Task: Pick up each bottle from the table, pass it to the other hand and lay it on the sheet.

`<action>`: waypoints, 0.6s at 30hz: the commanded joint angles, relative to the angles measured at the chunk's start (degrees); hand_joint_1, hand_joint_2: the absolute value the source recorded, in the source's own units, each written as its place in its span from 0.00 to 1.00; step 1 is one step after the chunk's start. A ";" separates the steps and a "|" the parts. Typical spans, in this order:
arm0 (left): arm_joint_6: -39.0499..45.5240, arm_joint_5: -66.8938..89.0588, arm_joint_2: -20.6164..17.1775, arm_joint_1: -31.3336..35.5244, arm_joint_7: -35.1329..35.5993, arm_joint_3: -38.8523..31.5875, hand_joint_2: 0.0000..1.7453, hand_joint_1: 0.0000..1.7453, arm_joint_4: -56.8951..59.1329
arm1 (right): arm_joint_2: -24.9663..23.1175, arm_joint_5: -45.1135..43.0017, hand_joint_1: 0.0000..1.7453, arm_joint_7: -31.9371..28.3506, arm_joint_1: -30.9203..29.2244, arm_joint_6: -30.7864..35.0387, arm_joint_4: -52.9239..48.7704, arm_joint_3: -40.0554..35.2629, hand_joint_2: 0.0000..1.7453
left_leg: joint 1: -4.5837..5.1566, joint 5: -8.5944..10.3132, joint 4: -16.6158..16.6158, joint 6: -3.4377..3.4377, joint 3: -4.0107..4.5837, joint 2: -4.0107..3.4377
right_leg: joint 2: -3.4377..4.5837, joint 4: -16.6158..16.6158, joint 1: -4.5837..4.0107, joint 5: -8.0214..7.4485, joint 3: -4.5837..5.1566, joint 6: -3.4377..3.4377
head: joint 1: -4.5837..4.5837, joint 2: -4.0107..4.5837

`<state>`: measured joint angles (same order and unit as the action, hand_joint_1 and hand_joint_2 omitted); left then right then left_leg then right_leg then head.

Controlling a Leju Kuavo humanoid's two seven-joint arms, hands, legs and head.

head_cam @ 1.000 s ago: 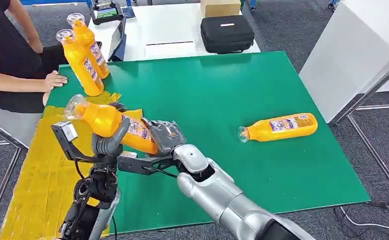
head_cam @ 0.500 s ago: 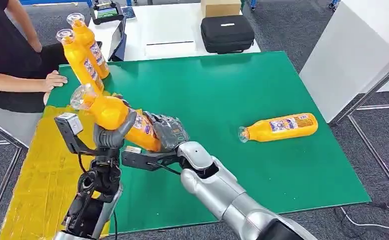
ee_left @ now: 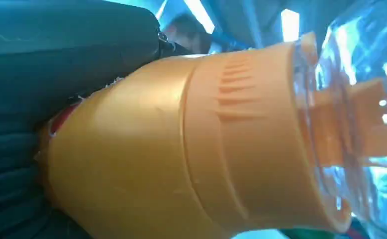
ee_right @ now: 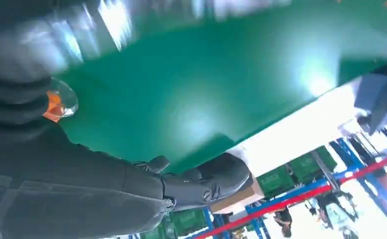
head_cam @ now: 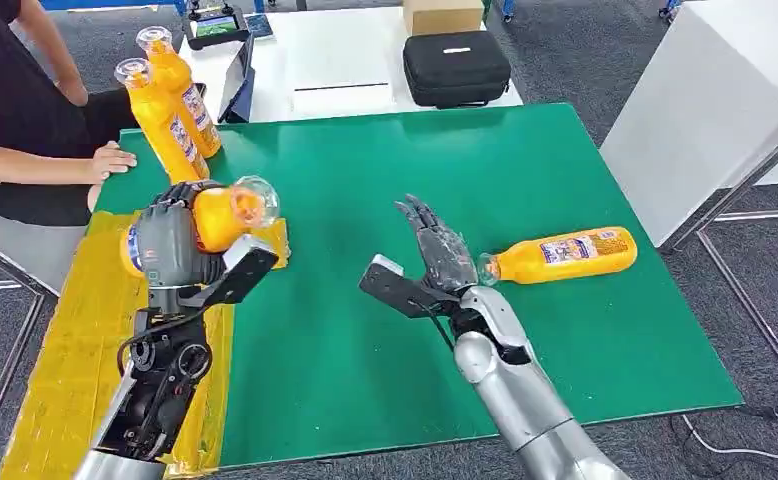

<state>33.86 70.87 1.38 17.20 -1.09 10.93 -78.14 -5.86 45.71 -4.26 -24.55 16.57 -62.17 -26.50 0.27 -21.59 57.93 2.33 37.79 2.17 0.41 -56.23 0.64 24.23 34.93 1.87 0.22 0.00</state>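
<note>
Now left hand grips bottle above yellow sheet.

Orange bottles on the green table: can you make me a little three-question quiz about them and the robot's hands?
1. True or false: the robot's left hand holds an orange plastic bottle with a clear cap above the yellow sheet.
2. Where does the lying orange bottle point its clear cap? A) toward the robot's open right hand B) toward the black zip case C) toward the person's hand
3. Fill in: ___ orange bottles stand at the green table's far left corner.

Key: 1 true; 2 A; 3 two.
</note>
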 commanded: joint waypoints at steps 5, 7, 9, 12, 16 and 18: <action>-10.43 14.54 -1.28 8.07 5.27 5.17 1.00 1.00 38.57 | 14.47 -0.32 0.00 -2.03 11.10 -9.60 -21.50 13.51 1.00 | -0.01 -0.05 -0.03 -0.09 -0.36 0.28 | -0.51 0.10 -0.04 0.19 -0.51 -0.01 | 0.02 0.00; -11.22 11.54 -1.46 7.35 2.69 4.64 1.00 1.00 40.21 | 16.32 -0.46 0.00 -2.71 12.45 -9.83 -22.56 14.63 1.00 | -0.02 -0.05 -0.03 -0.07 -0.29 0.22 | -0.43 0.11 -0.04 0.16 -0.43 0.00 | 0.06 0.00; -11.80 11.13 -1.87 7.08 2.34 4.92 1.00 1.00 41.02 | 16.79 -0.89 0.00 -3.25 12.70 -10.40 -22.75 15.07 1.00 | -0.01 -0.11 -0.01 -0.09 -0.34 0.09 | -0.33 0.11 -0.05 0.17 -0.49 -0.02 | 0.00 0.00; -11.98 7.60 -1.56 5.53 -0.03 3.89 1.00 0.00 40.79 | 18.94 -0.59 0.00 -3.50 13.04 -10.85 -22.31 15.75 1.00 | 0.01 -0.16 0.05 -0.09 -0.29 -0.05 | -0.19 0.04 -0.04 0.17 -0.40 -0.03 | 0.00 0.00; -15.52 6.55 -1.79 5.70 -1.04 4.69 0.00 0.00 41.18 | 22.54 2.84 0.00 -2.53 15.82 -12.00 -24.58 16.20 0.00 | 0.02 -0.12 -0.03 -0.10 -0.40 -0.04 | -0.17 0.11 -0.02 0.12 -0.53 -0.06 | 0.04 0.00; -15.58 5.69 -2.31 5.67 -1.14 4.93 0.00 0.00 40.20 | 24.28 3.89 0.00 -2.21 16.47 -15.37 -25.41 17.70 1.00 | 0.05 -0.12 -0.02 -0.06 -0.44 0.01 | -0.22 0.11 0.00 0.13 -0.59 -0.04 | 0.02 0.00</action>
<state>20.00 78.27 -0.79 22.67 -1.51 13.66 -43.95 11.73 46.86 -7.35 -10.87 5.66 -84.72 -12.00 0.32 -21.64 57.93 2.39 37.61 2.27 0.31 -56.19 0.66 24.26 34.67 1.89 0.24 0.00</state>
